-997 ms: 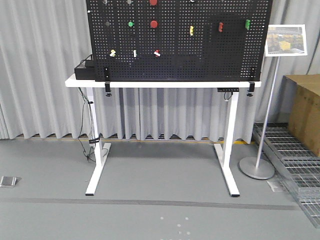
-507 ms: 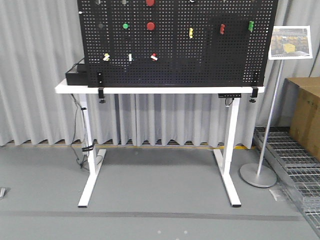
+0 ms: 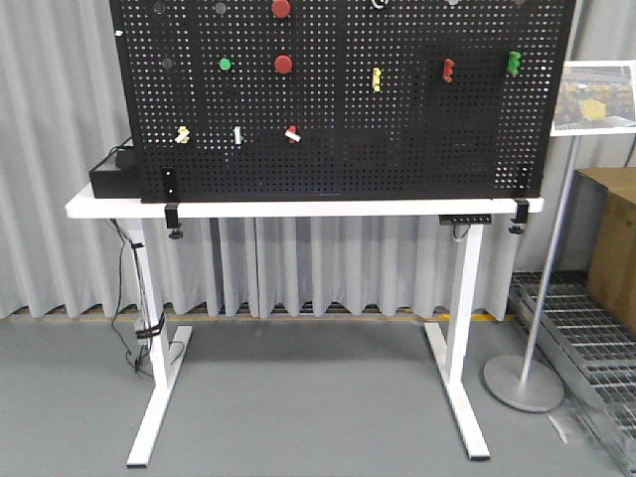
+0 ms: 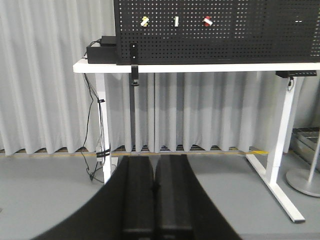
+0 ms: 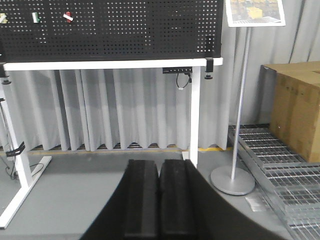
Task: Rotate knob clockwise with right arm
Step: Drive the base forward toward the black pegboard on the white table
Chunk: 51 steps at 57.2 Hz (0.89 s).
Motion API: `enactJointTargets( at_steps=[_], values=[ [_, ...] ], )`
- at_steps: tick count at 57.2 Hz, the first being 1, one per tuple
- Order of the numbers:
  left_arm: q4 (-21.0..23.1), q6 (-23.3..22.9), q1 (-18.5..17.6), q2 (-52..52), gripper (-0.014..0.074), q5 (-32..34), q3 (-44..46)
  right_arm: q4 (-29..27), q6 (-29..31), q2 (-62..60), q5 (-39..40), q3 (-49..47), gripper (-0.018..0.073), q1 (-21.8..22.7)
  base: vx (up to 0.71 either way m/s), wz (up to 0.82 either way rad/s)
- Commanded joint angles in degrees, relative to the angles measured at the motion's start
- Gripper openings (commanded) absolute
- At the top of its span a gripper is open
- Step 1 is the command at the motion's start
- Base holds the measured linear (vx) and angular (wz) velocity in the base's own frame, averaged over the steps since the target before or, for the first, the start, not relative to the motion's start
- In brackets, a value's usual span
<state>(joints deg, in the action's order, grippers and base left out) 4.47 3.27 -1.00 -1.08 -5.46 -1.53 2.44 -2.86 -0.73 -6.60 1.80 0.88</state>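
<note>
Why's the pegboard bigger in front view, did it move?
No. The pegboard sits unchanged against the white table edge; both grew together, so the camera advanced.

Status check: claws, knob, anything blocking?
Left claw shut, empty. Right claw shut, empty, well short of pegboard. Red knobs untouched. Sign stand off to right, not blocking.

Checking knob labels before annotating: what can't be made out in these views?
Which fitting on the black perforated pegboard is the knob: front view, too small.
Board's top row: front view, cut by upper edge.
Upper fittings: both wrist views, cut by top edge.
Outside the front view: left pincer, right pincer.
</note>
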Motion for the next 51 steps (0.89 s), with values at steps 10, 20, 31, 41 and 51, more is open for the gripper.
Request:
enactJointTargets(
  at_steps=[10,20,31,41,51],
  values=[
    [0.2,-0.3,-0.4,-0.6,-0.0006,4.9,-0.6,0.6,0.5,-0.6,4.7,0.3,-0.0004,0.5,0.39,0.01],
    [0.2,-0.3,-0.4,-0.6,-0.0006,4.9,-0.6,0.6,0.5,-0.6,4.7,0.3,-0.0004,0.5,0.42,0.01],
    [0.2,-0.3,-0.4,-0.6,-0.0006,4.9,-0.6,0.6,0.5,-0.6,4.7,0.3,-0.0004,0.5,0.44,0.02],
    [0.2,-0.3,-0.4,-0.6,-0.0006,4.9,-0.6,0.6,0.5,-0.6,4.7,0.3,-0.0004,0.5,0.44,0.02],
    [0.2,-0.3,-0.4,-0.6,-0.0006,4.9,-0.6,0.6,0.5,-0.6,4.7,0.3,-0.0004,0.5,0.42,0.01]
  ],
)
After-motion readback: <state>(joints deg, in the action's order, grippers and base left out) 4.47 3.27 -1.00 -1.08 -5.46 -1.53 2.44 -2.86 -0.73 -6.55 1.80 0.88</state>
